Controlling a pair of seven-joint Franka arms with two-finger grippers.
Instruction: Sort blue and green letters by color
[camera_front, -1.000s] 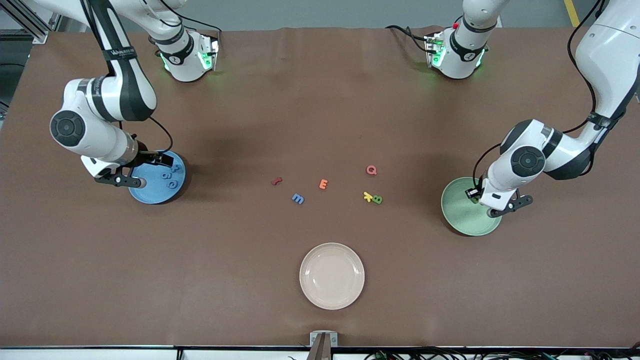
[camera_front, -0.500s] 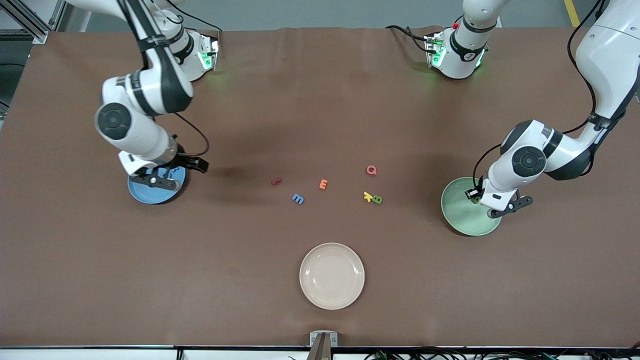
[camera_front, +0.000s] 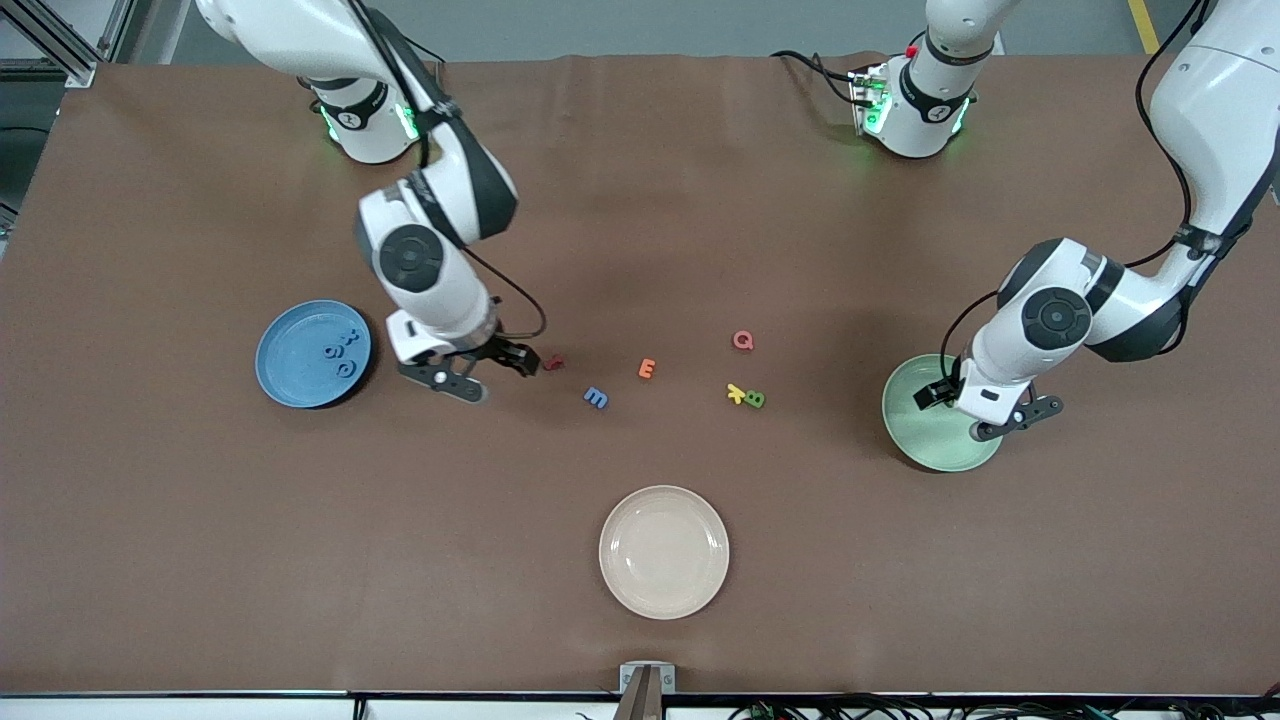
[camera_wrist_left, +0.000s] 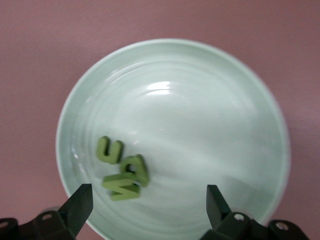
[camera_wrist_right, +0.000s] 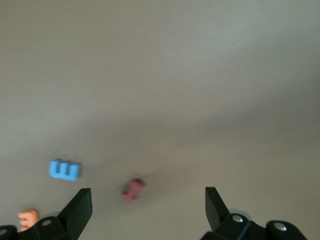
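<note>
The right gripper (camera_front: 497, 372), jaws released and empty, should center over the blue letter (camera_front: 596, 397), avoiding the red letter (camera_front: 553, 362). The left gripper (camera_front: 985, 412), released, hangs over the green plate (camera_front: 925, 440).

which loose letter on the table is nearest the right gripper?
The dark red letter, right beside the right gripper; the blue letter lies farther toward the left arm's end.

On the bench we read the letters themselves: a pink Q (camera_front: 742, 340), an orange E (camera_front: 647, 368), a green B (camera_front: 755, 400) touching a yellow K (camera_front: 736, 393), and a blue piece (camera_front: 596, 397) shaped like an M or E near the right gripper (camera_front: 493, 373). We can read no other marking outside the plates.
</note>
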